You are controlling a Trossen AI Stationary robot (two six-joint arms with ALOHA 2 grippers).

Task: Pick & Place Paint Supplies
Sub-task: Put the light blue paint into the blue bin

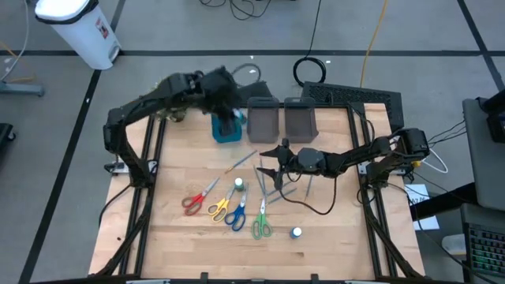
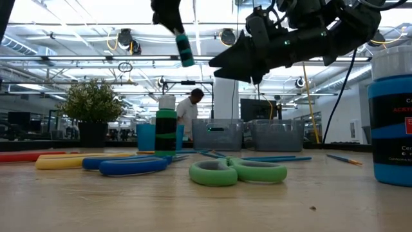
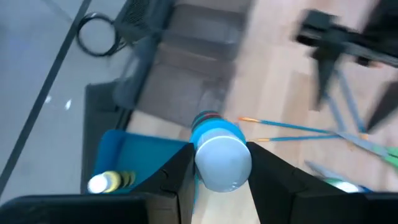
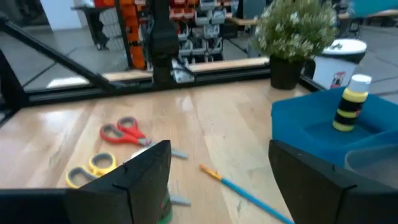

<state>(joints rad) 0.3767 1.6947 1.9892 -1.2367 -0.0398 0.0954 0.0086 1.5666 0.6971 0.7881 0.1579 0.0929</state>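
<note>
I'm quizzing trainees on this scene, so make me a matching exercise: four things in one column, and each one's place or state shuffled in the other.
1. left gripper
2. right gripper
3. yellow bottle
4. green scissors

a. lying on the table
b. standing in the blue bin
c. open
d. shut on a bottle

Pairs: 1-d, 2-c, 3-b, 4-a

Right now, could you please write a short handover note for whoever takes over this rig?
Left gripper: shut on a blue bottle, held above the blue bin.
Right gripper: open, empty, over the brushes mid-table.
Done: a yellow bottle stands in the blue bin.
Left: four scissors, the brushes and two bottles on the table; both grey bins look empty.
</note>
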